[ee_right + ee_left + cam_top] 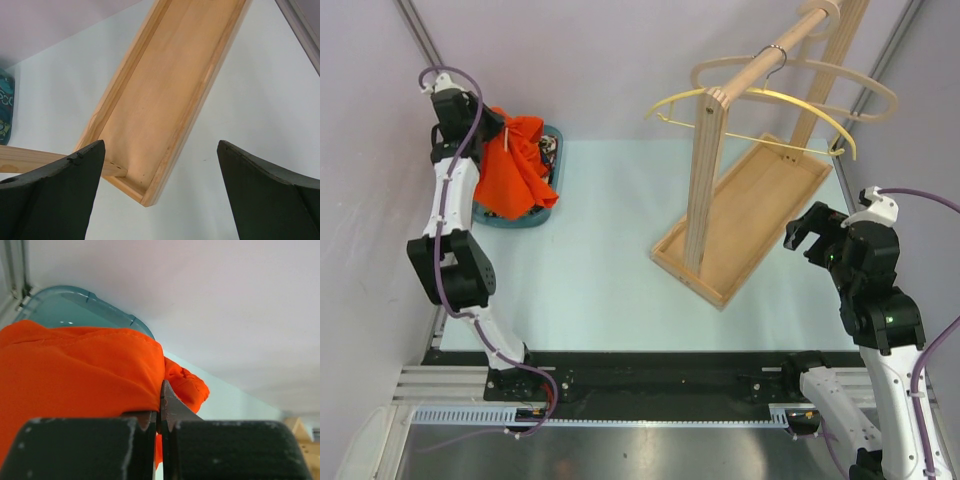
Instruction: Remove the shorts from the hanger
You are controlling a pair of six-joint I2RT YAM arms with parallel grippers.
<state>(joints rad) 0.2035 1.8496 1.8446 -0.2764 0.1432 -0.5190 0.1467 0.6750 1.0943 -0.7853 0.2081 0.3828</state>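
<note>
Hanging from the left gripper (498, 128) at the far left of the scene, the orange shorts (517, 165) droop in a bunched fold over a teal bin (546, 206) that sits on the pale surface (610, 280). In the left wrist view the fingers (90, 447) of this gripper (160, 412) are pressed together with the orange shorts (75, 370) pinched between them. The cloth spills over the left finger and a strip of it shows low down in the slit between the two. The rim of the teal bin (75, 302) curves behind the fabric. A small patch of patterned cloth (549, 149) shows inside the bin just right of the orange fold; it is too small to tell more.

Well apart from all this, on the right, the right gripper (809, 232) hovers beside the near right end of the wooden rack (750, 215). Its fingers (60, 195) stand wide apart and hold nothing. The rack's tray base (165, 85) lies below and between them. On the rack's rail (760, 68) hang a pale wooden hanger (876, 86) and a yellow hanger (825, 120), both bare.
</note>
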